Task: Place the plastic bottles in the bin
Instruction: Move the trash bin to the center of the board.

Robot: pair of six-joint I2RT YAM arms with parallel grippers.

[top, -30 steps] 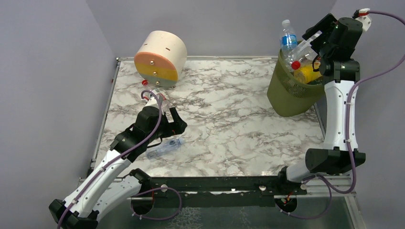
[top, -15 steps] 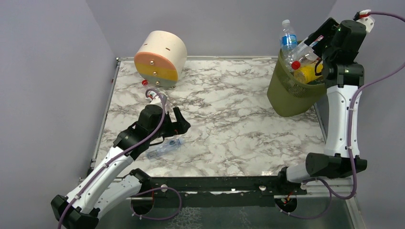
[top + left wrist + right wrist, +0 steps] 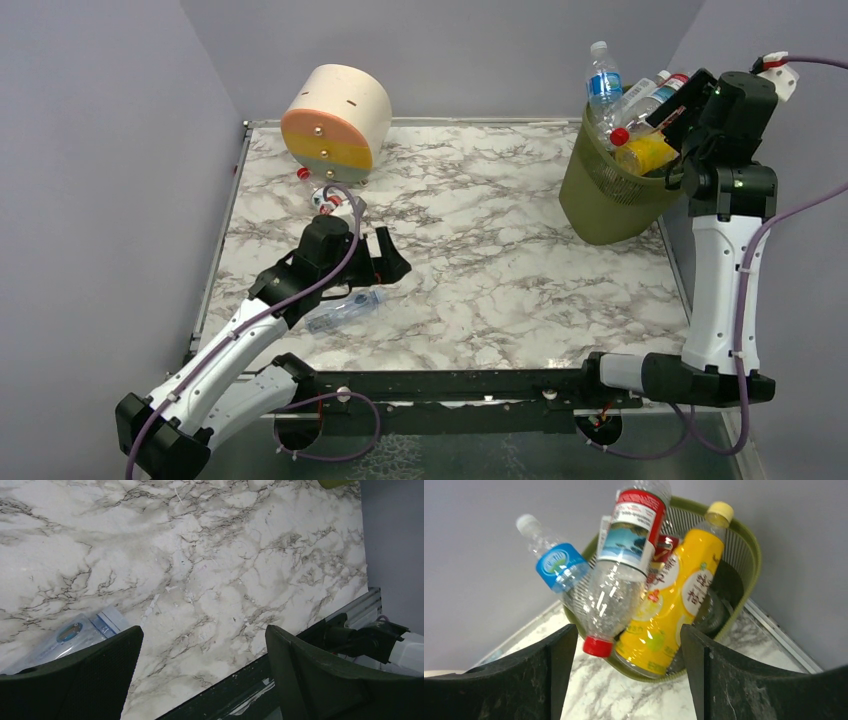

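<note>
The olive-green bin (image 3: 608, 205) stands at the far right corner of the tabletop (image 3: 500, 270) and is heaped. A blue-labelled bottle (image 3: 555, 565), a red-capped bottle (image 3: 616, 580) lying cap-down and a yellow bottle (image 3: 671, 605) all poke above its rim. The right pincer (image 3: 626, 630) hangs just above that heap with its jaws spread and nothing between them. One clear bottle (image 3: 345, 310) lies on its side at the near left of the tabletop, and a smaller bottle (image 3: 329, 198) lies further back, close to the round drawer box (image 3: 335, 120). The left pincer (image 3: 203, 632) hovers over the marble just to the right of the clear bottle, jaws wide apart and empty; in the left wrist view the bottle's blue label shows beside the left finger, not between the two. The clear bottle looks empty, so it is likely very light, thin-walled and easy to dent, with a smooth round body that may roll or squirt out under a squeeze. The safest hold would be across its middle at the label, with the jaws square to its long axis and a gentle close. With the bin this full, a bottle dropped on top could slide off, so it may need lowering into a gap.
</note>
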